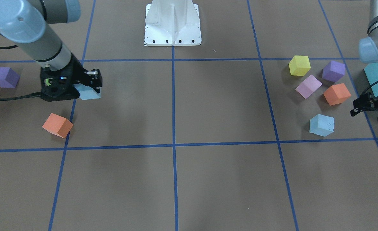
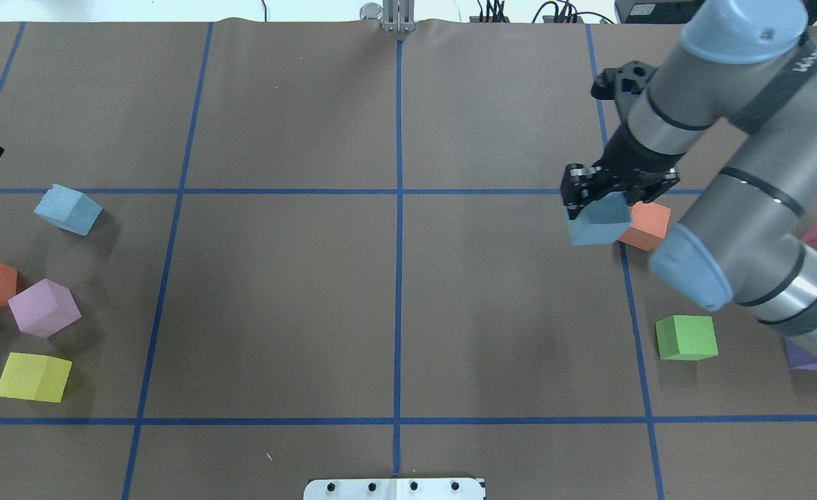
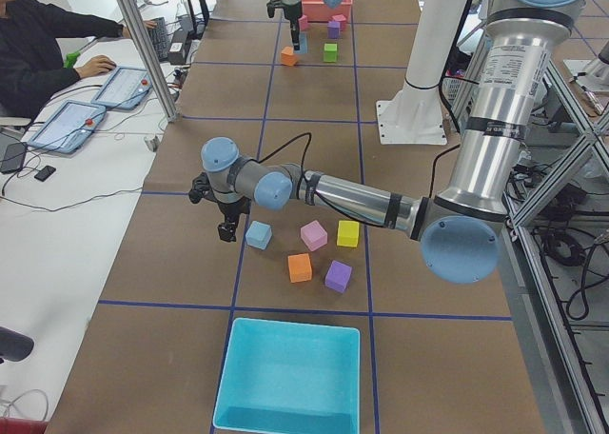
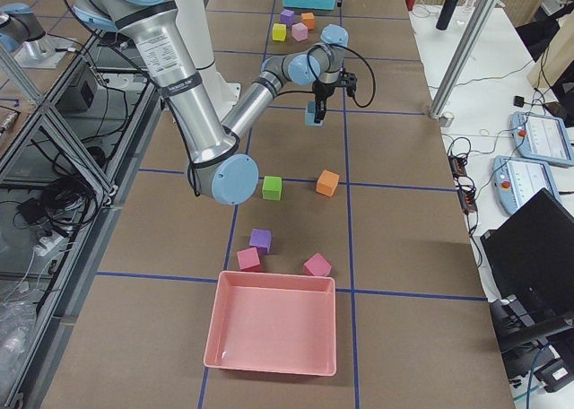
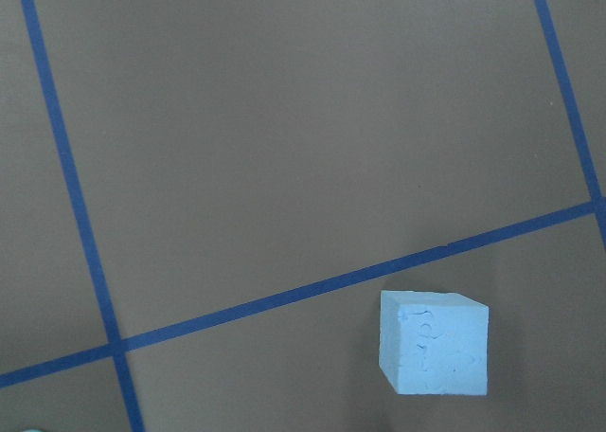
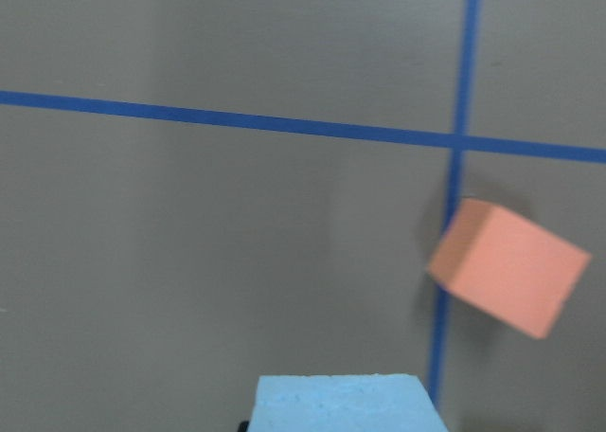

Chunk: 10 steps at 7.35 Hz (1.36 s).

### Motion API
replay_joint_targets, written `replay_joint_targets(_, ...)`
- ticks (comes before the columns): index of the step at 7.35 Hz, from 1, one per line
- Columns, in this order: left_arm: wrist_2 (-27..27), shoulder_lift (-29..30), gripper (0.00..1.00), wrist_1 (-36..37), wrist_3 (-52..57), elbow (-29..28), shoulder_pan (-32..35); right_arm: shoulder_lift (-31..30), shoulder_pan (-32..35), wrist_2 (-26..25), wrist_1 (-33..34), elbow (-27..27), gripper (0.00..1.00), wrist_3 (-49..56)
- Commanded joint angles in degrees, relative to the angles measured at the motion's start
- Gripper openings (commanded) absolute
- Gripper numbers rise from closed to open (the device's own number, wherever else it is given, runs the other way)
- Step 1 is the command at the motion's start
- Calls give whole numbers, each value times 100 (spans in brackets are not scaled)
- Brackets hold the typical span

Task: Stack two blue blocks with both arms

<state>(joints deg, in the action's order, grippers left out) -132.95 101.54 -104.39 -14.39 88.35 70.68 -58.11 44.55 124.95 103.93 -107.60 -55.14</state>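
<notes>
One blue block [image 2: 597, 223] is clamped in the jaws of the right gripper [image 2: 599, 207], which is pointed straight down near the right end of the table [image 2: 276, 312] — the block's faces level. The other blue block [image 2: 68, 210] is laid near the left end, askew to the tape lines [image 2: 399, 278]. The jaw spread of the left gripper [image 1: 368, 107] is wide.

The right gripper [image 2: 606, 207], pointing down on the right, pinches a blue block [image 2: 599, 226]; the left gripper [image 1: 367, 115] hangs spread at far left.
</notes>
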Motion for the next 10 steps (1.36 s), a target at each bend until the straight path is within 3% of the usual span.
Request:
replay_joint_targets(1,110,-12,98,-1080,-782,-440,-536,807,-560,-409,-13,474,63,-909)
replay_joint_targets(3,207,163,98,-1119,-1345,-450,-914,1012,-797,-611,-22,696,62,-1174)
replay_joint_targets(6,435,191,98,-1102,-1286,-520,-934,1266,-1105,-937,-926,1520,62,-1754)
replay_joint_targets(10,602,173,98,-1119,-1031,-678,-934,1311,-1247,-1087,-936,1593,62,-1851)
